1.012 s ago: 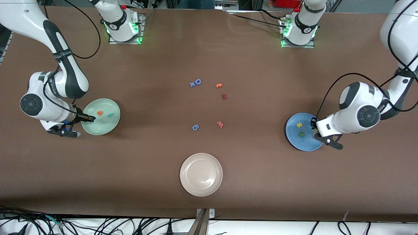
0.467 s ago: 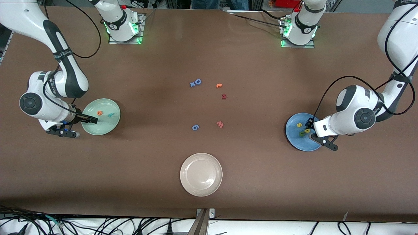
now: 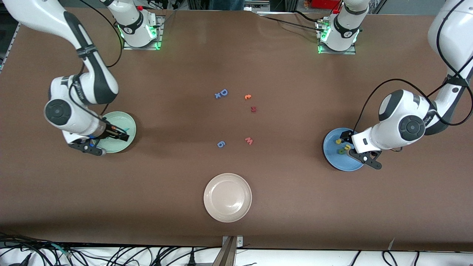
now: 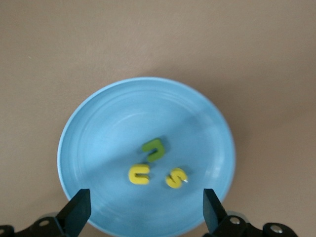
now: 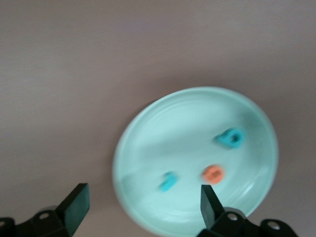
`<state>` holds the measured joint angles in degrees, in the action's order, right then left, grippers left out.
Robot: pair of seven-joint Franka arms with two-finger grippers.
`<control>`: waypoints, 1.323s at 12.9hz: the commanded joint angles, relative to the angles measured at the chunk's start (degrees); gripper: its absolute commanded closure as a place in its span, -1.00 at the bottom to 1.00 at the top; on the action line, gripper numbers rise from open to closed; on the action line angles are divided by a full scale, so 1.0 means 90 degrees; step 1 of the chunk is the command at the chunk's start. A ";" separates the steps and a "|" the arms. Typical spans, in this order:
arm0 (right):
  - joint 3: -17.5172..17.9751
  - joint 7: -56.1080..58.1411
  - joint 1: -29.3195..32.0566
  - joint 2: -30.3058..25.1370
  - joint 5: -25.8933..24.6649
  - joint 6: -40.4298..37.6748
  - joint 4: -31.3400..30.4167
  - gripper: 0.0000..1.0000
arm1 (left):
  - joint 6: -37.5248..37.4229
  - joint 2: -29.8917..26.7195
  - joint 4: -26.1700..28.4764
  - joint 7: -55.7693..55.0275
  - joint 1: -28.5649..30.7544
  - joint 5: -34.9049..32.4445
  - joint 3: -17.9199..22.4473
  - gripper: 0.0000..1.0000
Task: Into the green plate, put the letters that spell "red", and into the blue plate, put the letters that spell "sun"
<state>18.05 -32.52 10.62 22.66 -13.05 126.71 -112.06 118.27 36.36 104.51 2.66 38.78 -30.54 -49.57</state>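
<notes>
- My right gripper (image 3: 123, 137) hangs over the green plate (image 3: 127, 142) at the right arm's end of the table, fingers (image 5: 74, 205) spread wide with nothing between them.
- In the right wrist view I see all three letters of "red" lying in that plate, under the open fingers: the teal "d" (image 5: 230, 138), the orange "e" (image 5: 213, 174) just beside it, and the thin teal "r" (image 5: 168, 181) a little apart from both.
- From the front camera the right arm covers part of the green plate, so I can't pick all those letters out there.
- My left gripper (image 3: 345, 142) hangs over the blue plate (image 3: 332, 157) at the left arm's end of the table, its fingers (image 4: 76, 212) also wide apart and empty.
- The left wrist view shows the "sun" letters clustered in the blue plate below the fingers: the yellow "s" (image 4: 176, 177), the yellow arch (image 4: 139, 174) beside it, and the olive-green arch (image 4: 154, 149) close to the yellow arch.
- No letter touches either gripper.
- Mid-table I see the leftovers: a blue "D" (image 3: 221, 93), an orange letter (image 3: 248, 96), a dark red letter (image 3: 253, 109), a pink "w" (image 3: 249, 140) and a small blue letter (image 3: 221, 144).
- The beige plate (image 3: 227, 197) sits nearest the front camera.
</notes>
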 commanded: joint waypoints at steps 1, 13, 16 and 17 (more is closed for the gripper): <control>0.0085 -0.0322 -0.0203 -0.0495 0.0276 -0.0347 -0.0147 -1.00 | -0.0668 -0.0514 -0.0068 -0.0674 0.0028 0.0236 -0.0312 -1.00; -0.1115 0.1874 -0.0653 -0.1873 0.1636 -0.4009 0.1922 -1.00 | -0.3473 -0.1753 -0.2442 -0.0735 -0.0653 0.1758 0.0093 -1.00; -0.1614 0.2371 -0.0946 -0.1893 0.1469 -0.4371 0.2293 -1.00 | -0.3415 -0.2329 -0.2432 -0.0696 -0.2038 0.3058 0.2249 -1.00; -0.1653 0.2441 -0.0965 -0.1893 0.1479 -0.4517 0.2401 -1.00 | -0.3415 -0.2438 -0.2423 -0.0696 -0.2497 0.3109 0.2797 -1.00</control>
<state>4.89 -12.70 3.45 5.15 0.88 89.10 -93.46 87.81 17.94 82.30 -4.12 22.88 -5.41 -32.79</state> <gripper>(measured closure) 0.000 0.000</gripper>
